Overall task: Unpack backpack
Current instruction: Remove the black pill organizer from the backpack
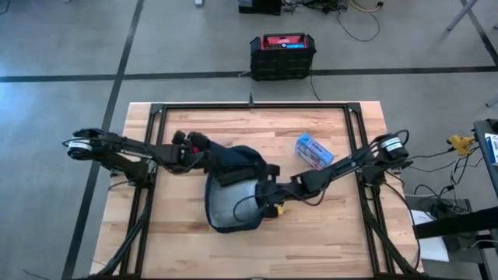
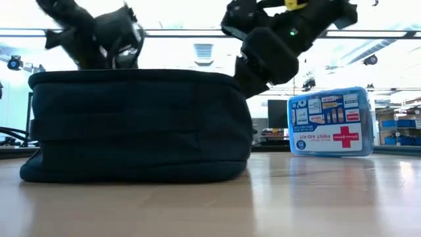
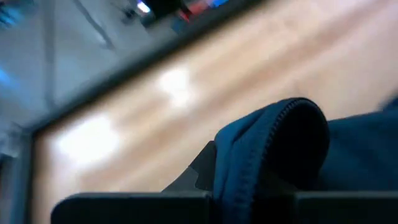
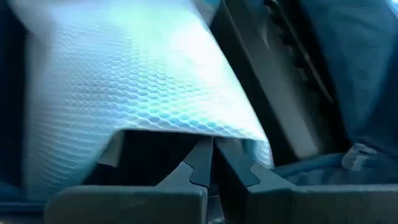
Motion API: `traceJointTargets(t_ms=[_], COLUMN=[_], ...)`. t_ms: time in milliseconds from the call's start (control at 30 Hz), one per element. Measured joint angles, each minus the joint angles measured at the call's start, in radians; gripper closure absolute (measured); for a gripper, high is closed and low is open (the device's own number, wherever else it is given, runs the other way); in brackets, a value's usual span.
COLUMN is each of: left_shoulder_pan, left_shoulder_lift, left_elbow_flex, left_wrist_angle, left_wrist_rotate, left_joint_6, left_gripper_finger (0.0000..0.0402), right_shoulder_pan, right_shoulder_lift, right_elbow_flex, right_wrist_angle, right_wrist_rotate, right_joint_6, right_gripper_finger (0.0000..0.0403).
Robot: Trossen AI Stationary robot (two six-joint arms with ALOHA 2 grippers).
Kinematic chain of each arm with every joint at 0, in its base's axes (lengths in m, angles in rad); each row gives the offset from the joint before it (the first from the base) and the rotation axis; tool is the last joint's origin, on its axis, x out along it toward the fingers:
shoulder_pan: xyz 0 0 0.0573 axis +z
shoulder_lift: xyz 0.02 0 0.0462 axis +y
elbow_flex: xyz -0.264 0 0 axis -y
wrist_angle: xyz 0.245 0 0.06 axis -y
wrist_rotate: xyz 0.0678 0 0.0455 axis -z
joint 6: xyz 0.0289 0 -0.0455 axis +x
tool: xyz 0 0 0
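Note:
The dark navy backpack (image 1: 233,183) lies flat on the wooden table, its pale mesh back panel (image 1: 224,208) turned up; in the low view the backpack (image 2: 138,125) rests on its broad underside. My left gripper (image 1: 205,161) is at the pack's far left corner, shut on its fabric. My right gripper (image 1: 264,196) reaches in from the right, shut, its fingertips (image 4: 208,163) at the edge of the mesh panel (image 4: 143,81). My left gripper has a fold of the backpack's zipper-lined edge (image 3: 273,140) between its two fingers, coming slanting down from the table's left side. The fold stands up past the fingers, and the rest of the pack stays on the table. My right gripper's shut fingertips meet right under the mesh panel's edge (image 4: 205,135), slanting down from the right. I cannot tell whether a layer is caught between them.
A blue first aid kit box (image 1: 313,150) stands on the table to the right of the pack, also seen in the low view (image 2: 332,123). A black box with a red top (image 1: 282,54) sits on the floor beyond the far edge. Bare wood lies along the near edge.

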Motion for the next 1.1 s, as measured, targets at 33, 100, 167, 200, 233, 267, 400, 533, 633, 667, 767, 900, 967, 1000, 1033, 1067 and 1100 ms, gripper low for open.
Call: traceJointTargets(t_ms=[33,100,167,200,233,267,400,533,633,667,767,900,967,1000,1033,1067,1100], left_shoulder_pan=[-0.003,-0.023,-0.057,-0.082,-0.111,-0.142,-0.254,-0.314,-0.328,-0.327,-0.327,-0.327,-0.327,-0.327,-0.327,-0.327,-0.327], left_shoulder_lift=[0.0,-0.001,-0.002,-0.002,-0.002,-0.002,0.0,0.0,0.01,0.017,0.055,0.131,0.175,0.195,0.212,0.226,0.235], left_elbow_flex=[-0.032,-0.091,-0.137,-0.153,-0.165,-0.172,-0.177,-0.177,-0.177,-0.177,-0.176,-0.173,-0.172,-0.17,-0.17,-0.169,-0.169], left_wrist_angle=[0.037,0.104,0.148,0.16,0.168,0.168,0.162,0.162,0.178,0.185,0.223,0.281,0.314,0.335,0.357,0.373,0.387], left_wrist_rotate=[0.04,0.14,0.218,0.243,0.256,0.258,0.257,0.231,0.229,0.228,0.228,0.232,0.224,0.22,0.218,0.215,0.212], left_joint_6=[-0.004,-0.031,-0.064,-0.085,-0.107,-0.129,-0.188,-0.239,-0.255,-0.255,-0.257,-0.261,-0.262,-0.261,-0.261,-0.261,-0.261], left_gripper_finger=[0.0402,0.0402,0.0401,0.0401,0.0402,0.0401,0.0402,0.0401,0.0401,0.0401,0.0401,0.0402,0.0402,0.0402,0.0402,0.0402,0.0402], right_shoulder_pan=[0.0,0.0,0.004,0.009,0.016,0.025,0.066,0.103,0.114,0.113,0.085,0.032,0.015,0.01,0.007,0.005,0.004], right_shoulder_lift=[0.008,0.024,0.037,0.042,0.044,0.044,0.034,0.028,0.03,0.035,0.056,0.107,0.138,0.151,0.166,0.182,0.199], right_elbow_flex=[0.019,0.05,0.073,0.081,0.09,0.101,0.167,0.235,0.244,0.244,0.244,0.259,0.279,0.292,0.306,0.322,0.34], right_wrist_angle=[-0.024,-0.061,-0.08,-0.093,-0.112,-0.14,-0.331,-0.406,-0.329,-0.296,-0.243,-0.225,-0.229,-0.232,-0.248,-0.277,-0.314], right_wrist_rotate=[0.018,0.032,0.03,0.03,0.032,0.037,0.214,0.364,0.33,0.315,0.247,0.06,-0.005,-0.029,-0.05,-0.064,-0.072], right_joint_6=[-0.008,-0.03,-0.051,-0.067,-0.085,-0.104,-0.136,-0.223,-0.335,-0.369,-0.429,-0.442,-0.459,-0.471,-0.476,-0.478,-0.478], right_gripper_finger=[0.0403,0.0403,0.0403,0.0403,0.0403,0.0403,0.0403,0.0403,0.04,0.0395,0.0363,0.0295,0.026,0.0243,0.0228,0.0214,0.0202])
